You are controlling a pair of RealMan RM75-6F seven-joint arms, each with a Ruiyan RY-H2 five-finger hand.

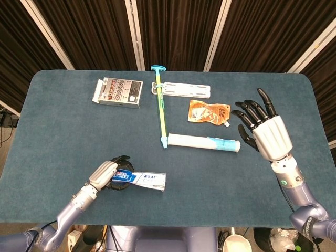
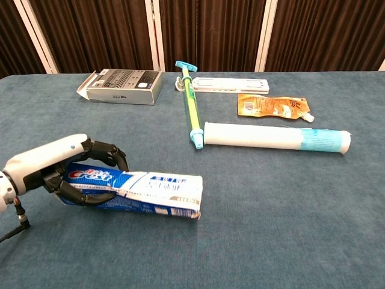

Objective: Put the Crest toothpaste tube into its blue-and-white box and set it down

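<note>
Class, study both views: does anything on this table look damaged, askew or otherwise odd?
Only one thing stands out: the toothpaste box held by the left hand has a ragged, crumpled open end, seen in the chest view. The right hand hovers open, holding nothing. The other items lie flat and look intact.

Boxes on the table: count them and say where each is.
2. The Crest box lies at the near left, held by the left robot hand. The grey patterned box lies at the far left.
</note>
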